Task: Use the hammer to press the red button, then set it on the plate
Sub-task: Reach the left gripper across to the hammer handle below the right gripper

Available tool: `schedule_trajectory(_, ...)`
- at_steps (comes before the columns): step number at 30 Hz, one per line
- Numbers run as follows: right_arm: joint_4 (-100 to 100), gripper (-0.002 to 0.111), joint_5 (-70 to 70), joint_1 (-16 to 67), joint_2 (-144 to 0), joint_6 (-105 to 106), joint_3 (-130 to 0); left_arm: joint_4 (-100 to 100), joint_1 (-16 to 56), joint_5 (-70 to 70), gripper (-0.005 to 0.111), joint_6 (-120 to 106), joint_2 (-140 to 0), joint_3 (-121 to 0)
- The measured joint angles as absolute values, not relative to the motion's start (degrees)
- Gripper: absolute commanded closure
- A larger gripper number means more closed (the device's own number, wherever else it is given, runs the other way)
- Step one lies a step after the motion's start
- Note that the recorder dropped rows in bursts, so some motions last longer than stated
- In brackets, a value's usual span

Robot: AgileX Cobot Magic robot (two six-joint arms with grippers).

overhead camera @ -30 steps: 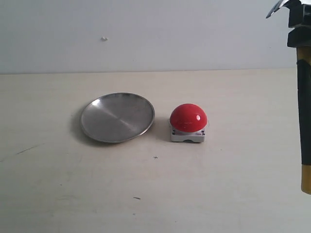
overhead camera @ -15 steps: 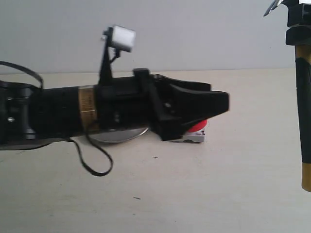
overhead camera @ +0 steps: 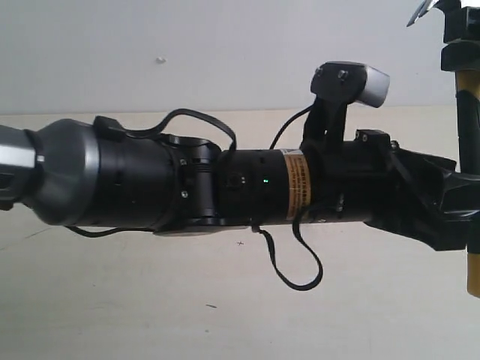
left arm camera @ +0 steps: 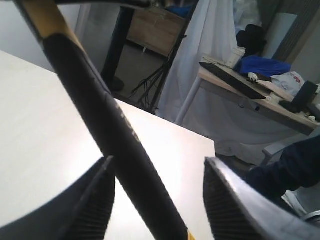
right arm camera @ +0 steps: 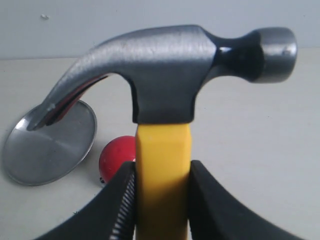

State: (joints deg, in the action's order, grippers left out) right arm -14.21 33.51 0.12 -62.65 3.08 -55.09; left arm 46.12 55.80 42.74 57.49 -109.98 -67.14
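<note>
The hammer hangs upright at the far right of the exterior view, dark head on top and yellow end at the bottom. My right gripper is shut on its yellow neck just under the head. My left arm stretches across the whole exterior view. The left gripper has reached the black handle, which runs between the open fingers, closer to one of them. The silver plate and the red button show on the table in the right wrist view. The left arm hides both in the exterior view.
The left arm's thick black body, its wrist camera and a hanging cable loop hover over the middle of the pale table. A white wall backs the table.
The left arm has swept in from the left across the table to the hammer's handle and now covers the plate and the button. The hammer has stayed in place.
</note>
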Motion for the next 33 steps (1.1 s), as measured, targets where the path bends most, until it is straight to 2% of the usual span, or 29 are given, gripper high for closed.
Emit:
schedule_trajectory(23,-14.2,0.108,34.6,0.1,-62.6,3.4,-55.1,40.9,59.0,41.3,0.056,60.3,-118.5,-77.0)
schedule_trajectory(24,-14.2,0.108,34.6,0.1,-62.6,3.4,-55.1,40.9,59.0,41.2,0.059,60.3,-118.5,-77.0)
schedule_trajectory(28,-14.2,0.108,34.7,0.1,-62.6,3.4,-55.1,40.1,59.0,39.6,0.088,60.9,-118.5,-77.2)
schedule_trajectory(30,-14.3,0.108,34.6,0.1,-62.6,3.4,-55.1,39.7,59.0,38.8,0.107,61.0,-118.8,-77.2)
schedule_trajectory(33,-14.3,0.107,34.9,0.1,-62.6,3.4,-55.1,39.5,59.0,38.5,0.107,61.3,-118.9,-77.2)
